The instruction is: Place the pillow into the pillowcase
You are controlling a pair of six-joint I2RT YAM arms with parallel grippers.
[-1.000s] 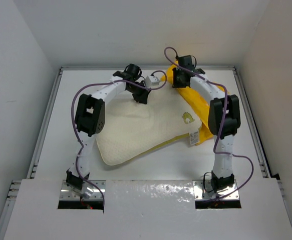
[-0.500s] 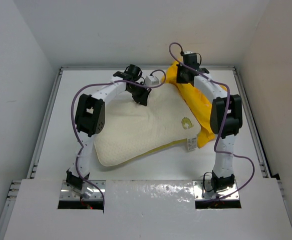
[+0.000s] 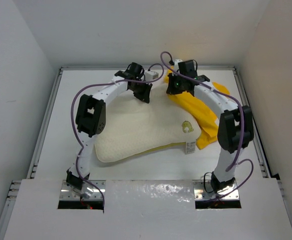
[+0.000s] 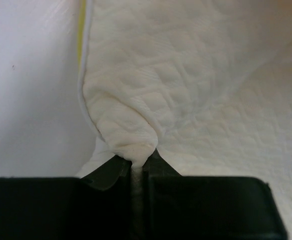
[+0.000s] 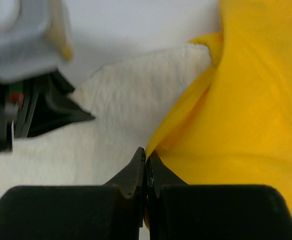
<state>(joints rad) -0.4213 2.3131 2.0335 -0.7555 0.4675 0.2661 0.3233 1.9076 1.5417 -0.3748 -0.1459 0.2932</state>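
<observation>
The cream-white dimpled pillow (image 3: 140, 127) lies across the middle of the table, a small white tag at its near right corner. The yellow pillowcase (image 3: 206, 107) lies bunched under and behind its right side. My left gripper (image 3: 146, 95) is shut on a pinch of the pillow's far edge; the left wrist view shows the pillow (image 4: 186, 85) bunched between the jaws of that gripper (image 4: 138, 162). My right gripper (image 3: 175, 89) is shut on the pillowcase's edge, and the right wrist view shows the yellow pillowcase (image 5: 246, 115) running into the closed jaws of that gripper (image 5: 146, 155) beside the pillow (image 5: 125, 120).
The white table (image 3: 75, 100) has a raised rail on the left (image 3: 45, 120) and on the right (image 3: 251, 120). Walls stand on three sides. The two grippers are close together at the far middle, and purple cables loop off both arms.
My right gripper has swung left and nearer with the pillowcase edge, toward the left gripper. The yellow cloth has spread out to the right. The left gripper has stayed in place with the pillow.
</observation>
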